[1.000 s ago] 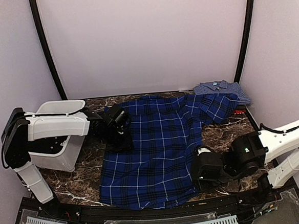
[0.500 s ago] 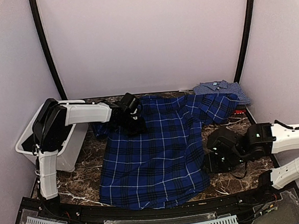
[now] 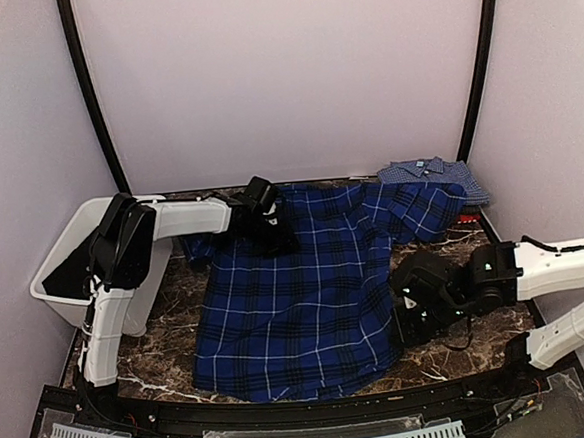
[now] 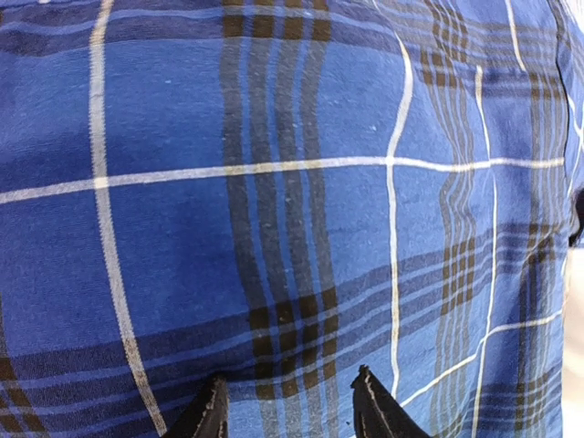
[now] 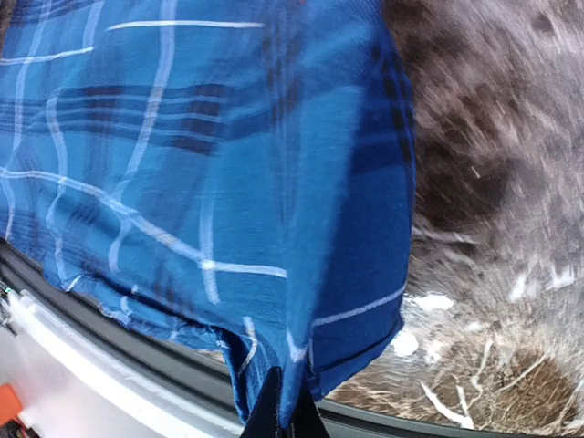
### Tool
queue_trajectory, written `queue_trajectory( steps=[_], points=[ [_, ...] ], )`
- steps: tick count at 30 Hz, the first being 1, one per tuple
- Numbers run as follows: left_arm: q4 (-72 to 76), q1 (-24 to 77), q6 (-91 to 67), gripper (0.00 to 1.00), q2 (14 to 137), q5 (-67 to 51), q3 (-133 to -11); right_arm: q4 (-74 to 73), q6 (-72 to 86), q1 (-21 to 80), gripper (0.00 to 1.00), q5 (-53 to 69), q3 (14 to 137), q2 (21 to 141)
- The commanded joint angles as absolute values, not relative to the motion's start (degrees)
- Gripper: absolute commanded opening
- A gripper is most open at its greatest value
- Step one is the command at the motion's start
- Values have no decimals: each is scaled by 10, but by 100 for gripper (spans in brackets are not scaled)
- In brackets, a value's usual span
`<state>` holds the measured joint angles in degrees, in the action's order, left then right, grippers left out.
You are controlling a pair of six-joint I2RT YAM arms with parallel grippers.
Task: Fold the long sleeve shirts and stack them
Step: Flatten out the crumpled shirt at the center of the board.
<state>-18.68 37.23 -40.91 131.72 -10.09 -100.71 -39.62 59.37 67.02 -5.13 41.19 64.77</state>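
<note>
A white plastic bin is standing at the left, its contents hidden. A large deep-blue plaid cloth shirt is lying spread on the dark marble tabletop, a folded lighter blue fine-check shirt at the far right. The left gripper is down, jaws parted, on the plaid; the right gripper is pinching its near right hem.

My left gripper touches the deep-blue plaid shirt, fingertips parted, a dark stripe of that shirt running up between them.
</note>
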Motion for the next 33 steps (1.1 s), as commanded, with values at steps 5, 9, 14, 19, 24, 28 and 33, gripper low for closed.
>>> queue_trajectory(
  steps=[5,9,14,19,24,28,33],
  points=[
    [-244,323,-390,45,1369,-101,-1037,-393,531,654,0,-6,627,679],
    [-250,318,-382,45,1374,-107,-1041,-420,561,634,0,-15,566,617],
    [-246,318,-382,45,1376,-129,-1040,-394,654,613,0,31,335,496],
    [-244,318,-380,45,1377,-141,-1043,-333,724,612,17,57,224,415],
    [-272,318,-374,45,1375,-138,-1074,-416,676,612,37,-13,325,451],
    [-296,319,-368,46,1345,-137,-1095,-458,616,614,39,-61,433,517],
    [-319,335,-360,49,1246,-109,-1056,-405,560,614,41,-62,468,597]
  ],
)
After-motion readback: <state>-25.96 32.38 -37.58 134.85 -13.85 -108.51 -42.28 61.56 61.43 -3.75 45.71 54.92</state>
